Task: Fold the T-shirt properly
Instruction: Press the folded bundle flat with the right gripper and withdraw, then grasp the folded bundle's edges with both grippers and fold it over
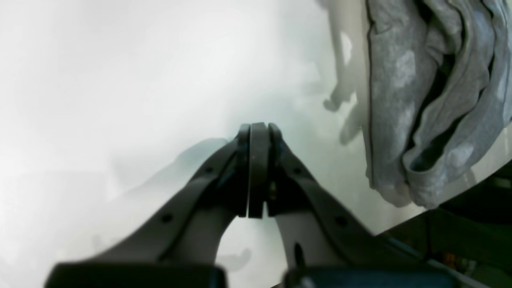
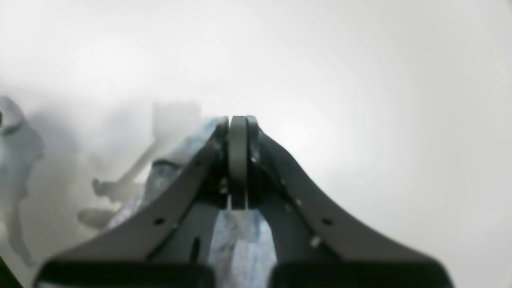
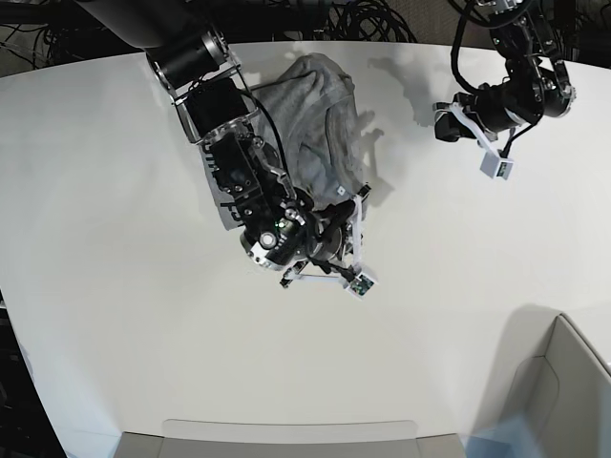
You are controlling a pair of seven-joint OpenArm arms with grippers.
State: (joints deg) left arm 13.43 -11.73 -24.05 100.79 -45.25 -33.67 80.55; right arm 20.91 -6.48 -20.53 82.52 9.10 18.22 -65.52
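The large heather-grey cotton T-shirt (image 3: 315, 129) lies bunched in a crumpled heap at the upper middle of the base view, on the white desk (image 3: 115, 315). No neat fold shows yet, so I judge the task barely begun: spreading flat and every fold remain.

The right pincer (image 2: 238, 120), at the centre of the base view at the heap's lower edge, has its jaws pressed together; grey cloth shows under and beside it in its wrist view, but whether any is pinched I cannot tell.

The left pincer (image 1: 258, 128), upper right in the base view, is closed on nothing, apart from the shirt.
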